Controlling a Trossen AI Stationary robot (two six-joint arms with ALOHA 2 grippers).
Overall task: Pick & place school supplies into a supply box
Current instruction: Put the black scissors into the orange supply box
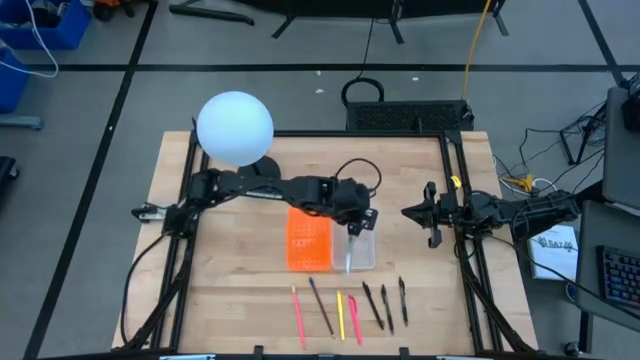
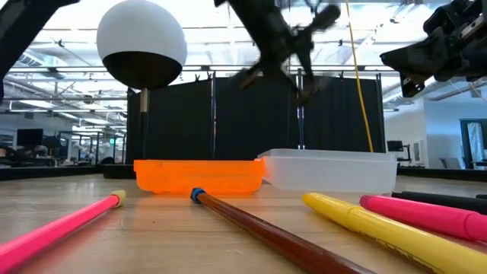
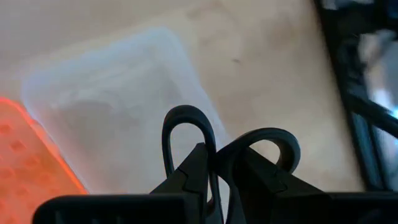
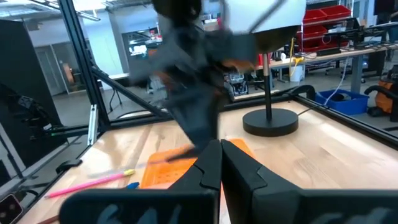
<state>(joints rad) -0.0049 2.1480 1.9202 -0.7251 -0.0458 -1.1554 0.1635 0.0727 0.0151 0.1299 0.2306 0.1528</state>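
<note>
The left pincer (image 1: 357,222) with scissors (image 1: 351,247) blocks the clear box (image 1: 361,250) from above.

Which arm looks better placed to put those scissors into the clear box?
The left: its pincer already grips the scissors above the clear box. The right pincer sits off beside it, shut and empty.

Straight down from above: whole table (image 1: 250,260), supply box (image 1: 330,240) near centre. Level at tabletop height, close behind pens (image 2: 426,221), same box mid-frame. On each wrist, looking forward past dark fingers (image 3: 193,180).
</note>
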